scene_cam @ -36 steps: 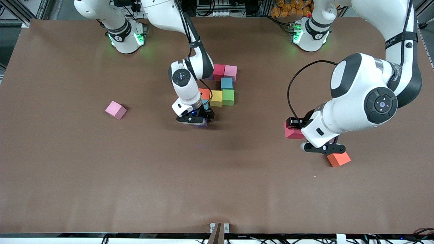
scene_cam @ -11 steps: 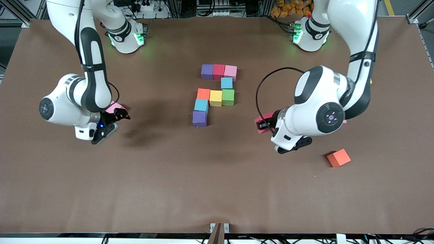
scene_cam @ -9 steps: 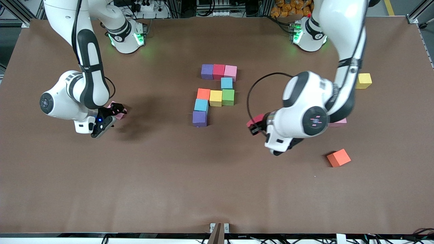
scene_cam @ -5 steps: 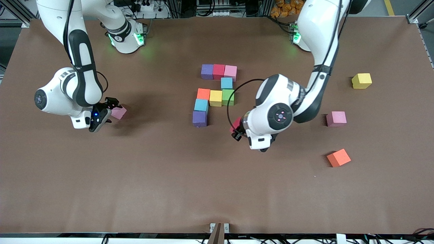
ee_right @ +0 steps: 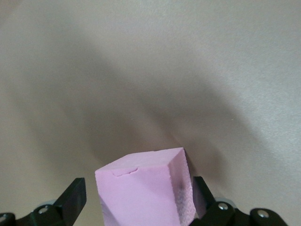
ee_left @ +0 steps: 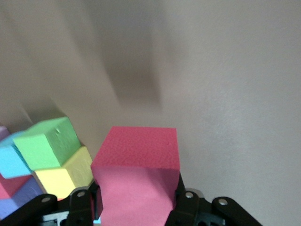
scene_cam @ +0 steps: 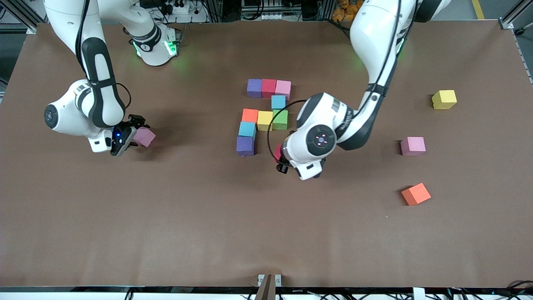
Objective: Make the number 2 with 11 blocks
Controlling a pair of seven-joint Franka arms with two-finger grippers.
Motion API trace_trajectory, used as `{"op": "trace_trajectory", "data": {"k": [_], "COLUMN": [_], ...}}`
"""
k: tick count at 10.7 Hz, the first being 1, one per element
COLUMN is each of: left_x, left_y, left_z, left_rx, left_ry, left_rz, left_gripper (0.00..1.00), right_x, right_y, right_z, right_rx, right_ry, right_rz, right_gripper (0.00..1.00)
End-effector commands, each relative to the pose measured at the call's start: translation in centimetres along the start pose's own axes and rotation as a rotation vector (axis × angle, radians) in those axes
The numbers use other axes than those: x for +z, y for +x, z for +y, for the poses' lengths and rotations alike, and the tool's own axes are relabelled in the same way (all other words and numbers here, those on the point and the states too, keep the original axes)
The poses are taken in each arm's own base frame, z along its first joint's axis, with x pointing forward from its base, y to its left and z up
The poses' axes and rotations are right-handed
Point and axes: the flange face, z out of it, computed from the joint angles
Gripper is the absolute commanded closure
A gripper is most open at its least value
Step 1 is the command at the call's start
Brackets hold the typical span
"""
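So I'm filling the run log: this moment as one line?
left gripper: shut on red block, over table beside purple block | right gripper: open around pink block | digit: unfinished

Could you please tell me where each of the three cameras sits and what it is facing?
Front view: high across the table, facing both bases; shows both arms, the partial number 2.
Left wrist view: on the left arm, looking down past the left gripper, shut on the red block.
Right wrist view: on the right arm, looking past the open right gripper, astride the pink block.
Shared: front and left wrist views both show the green block.
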Motion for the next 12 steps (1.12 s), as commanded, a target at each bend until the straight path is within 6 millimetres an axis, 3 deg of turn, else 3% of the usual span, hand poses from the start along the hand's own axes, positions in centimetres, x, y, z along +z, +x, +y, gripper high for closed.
{"op": "trace_trajectory", "data": {"k": [1,3,5,7,9,12], "left_x": [2.7,5.4,6.9,8.0,8.2,5.1], "left_y": [-1.8,-3.2,-3.9,-4.9,-4.5,-2.5], "left_z": [-0.2,-1.0,-1.5,-2.1,-2.1,-0.4], "left_rx": [-0.093,-0.135,-0.167,-0.206,-0.213,-0.148], "left_ry": [-0.032,-0.071,-0.07,-0.094,-0.095,-0.16], "left_rz": [-0.009,-0.014,-0.007,-0.009,-0.005,0.044], "left_gripper": [0.47,0.47,0.47,0.47,0.46,0.45], "right_x": [-0.1,-0.2,-0.3,-0.6,-2.9,-5.9], "right_y": [-0.5,-0.3,0.1,0.6,3.5,8.2], "right_z": [-0.5,-0.5,-0.5,-0.4,0.2,0.3], "right_rx": [-0.018,-0.048,-0.057,-0.066,-0.093,-0.142], "right_ry": [0.002,-0.005,-0.022,-0.03,-0.067,-0.128], "right_rz": [0.045,0.045,0.042,0.046,0.074,0.102], "right_gripper": [0.05,0.5,0.76,0.9,0.93,0.94]}}
